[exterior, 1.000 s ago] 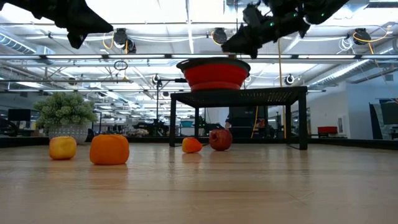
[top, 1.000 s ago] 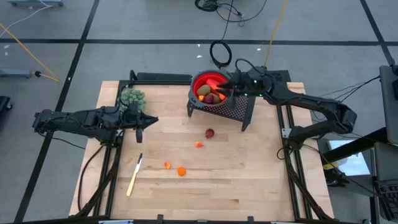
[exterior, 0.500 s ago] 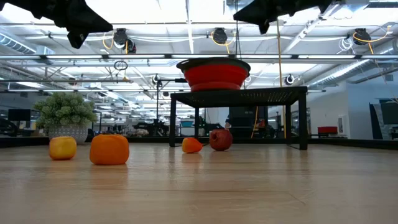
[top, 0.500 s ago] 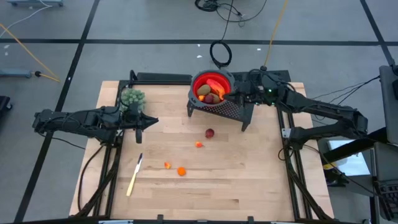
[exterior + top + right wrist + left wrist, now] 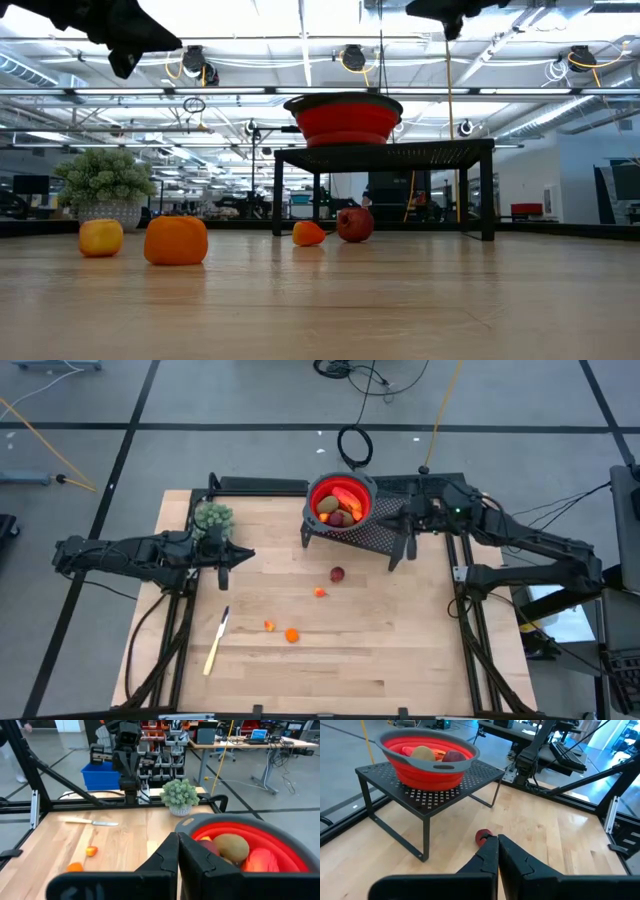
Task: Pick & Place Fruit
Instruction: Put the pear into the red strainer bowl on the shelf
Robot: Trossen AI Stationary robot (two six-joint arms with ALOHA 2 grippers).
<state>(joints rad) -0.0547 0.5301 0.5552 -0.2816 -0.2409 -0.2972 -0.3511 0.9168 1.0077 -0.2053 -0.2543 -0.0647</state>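
Observation:
A red bowl [image 5: 340, 488] stands on a black mesh stand [image 5: 372, 538] at the table's far side. In it lie an elongated red-orange fruit [image 5: 349, 496], a brownish-green oval [image 5: 229, 847] and a dark red ball [image 5: 452, 756]. On the table lie another dark red ball [image 5: 338, 574] and three small orange bits [image 5: 320, 592] [image 5: 269, 625] [image 5: 291, 635]. My right gripper [image 5: 177, 840] is shut and empty, up beside the bowl's right rim. My left gripper [image 5: 496, 839] hangs shut and empty over the table's left part.
A bushy green plant in a small pot [image 5: 213, 517] stands at the far left. A yellow-handled knife [image 5: 216, 642] lies near the left front. The stand's legs [image 5: 487, 195] rise from the table. Bare wood stretches along the near edge and at the right.
My right gripper has drawn back from above the bowl toward the table's right edge and has risen. The fruit in the bowl and on the table lies as before.

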